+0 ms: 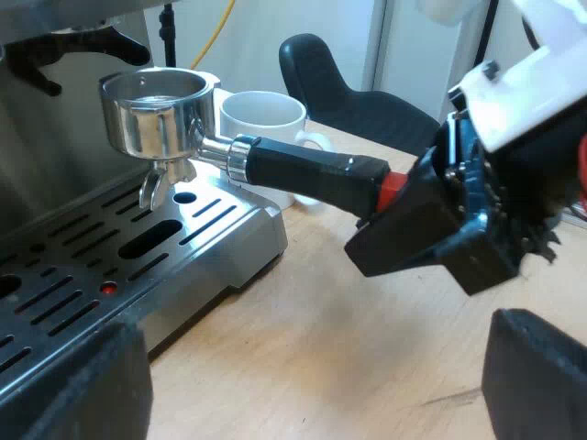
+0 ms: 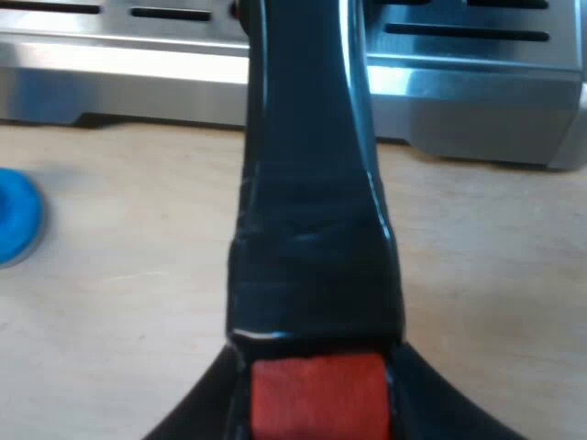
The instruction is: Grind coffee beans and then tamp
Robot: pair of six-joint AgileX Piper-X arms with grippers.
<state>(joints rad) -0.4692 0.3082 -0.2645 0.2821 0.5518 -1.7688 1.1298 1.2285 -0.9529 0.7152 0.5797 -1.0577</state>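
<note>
Blunt black fingers [image 1: 64,385] of my left gripper [image 1: 312,390] stand wide apart, with bare wooden table [image 1: 348,348] between them. Ahead of them my right gripper [image 1: 404,215] is clamped on the red end [image 2: 316,403] of the glossy dark handle [image 2: 312,183]. It holds the holder [image 1: 160,110], whose shiny round steel cup hangs over the slotted drip tray [image 1: 211,229] of the espresso machine [image 1: 55,174]. Beyond the cup stands a white mug [image 1: 261,115]. Beside the right gripper, a blue tamper [image 2: 14,215] rests on the table
</note>
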